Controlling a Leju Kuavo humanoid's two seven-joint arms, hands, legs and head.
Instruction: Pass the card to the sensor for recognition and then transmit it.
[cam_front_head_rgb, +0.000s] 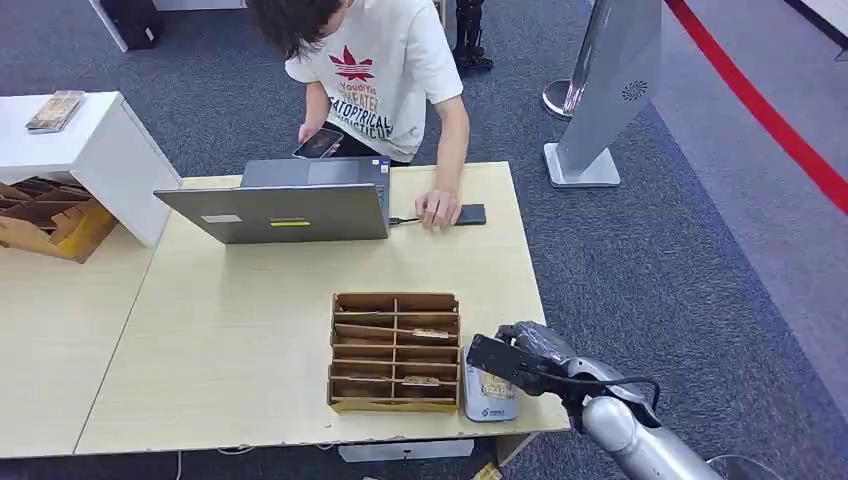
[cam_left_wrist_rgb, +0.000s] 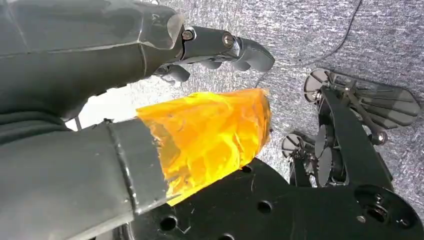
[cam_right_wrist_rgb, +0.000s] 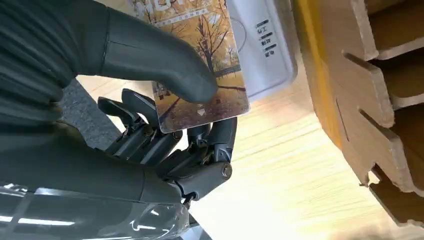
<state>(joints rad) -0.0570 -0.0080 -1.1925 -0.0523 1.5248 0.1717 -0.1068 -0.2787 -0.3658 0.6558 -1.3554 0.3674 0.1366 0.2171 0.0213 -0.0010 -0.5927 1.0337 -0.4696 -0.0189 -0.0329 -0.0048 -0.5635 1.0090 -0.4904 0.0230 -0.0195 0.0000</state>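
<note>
My right hand (cam_front_head_rgb: 527, 357) hovers at the table's near right corner and pinches a card (cam_right_wrist_rgb: 202, 65) printed with autumn trees between its thumb and fingers (cam_right_wrist_rgb: 200, 145). The card (cam_front_head_rgb: 497, 386) lies flat just above the white-grey sensor (cam_front_head_rgb: 487, 403), which stands beside the cardboard organizer. In the right wrist view the sensor (cam_right_wrist_rgb: 262, 42) shows under the card's far edge. My left hand (cam_left_wrist_rgb: 150, 70) hangs over the carpet with nothing in it, its fingers (cam_left_wrist_rgb: 240, 47) spread apart from the orange-taped thumb (cam_left_wrist_rgb: 210, 135).
A cardboard slotted organizer (cam_front_head_rgb: 395, 350) holding a few cards sits left of the sensor. Across the table a person (cam_front_head_rgb: 380, 70) leans over an open laptop (cam_front_head_rgb: 290, 205), one hand on a dark device (cam_front_head_rgb: 472, 214), the other holding a phone (cam_front_head_rgb: 320, 143). A white cabinet (cam_front_head_rgb: 90, 150) stands at the left.
</note>
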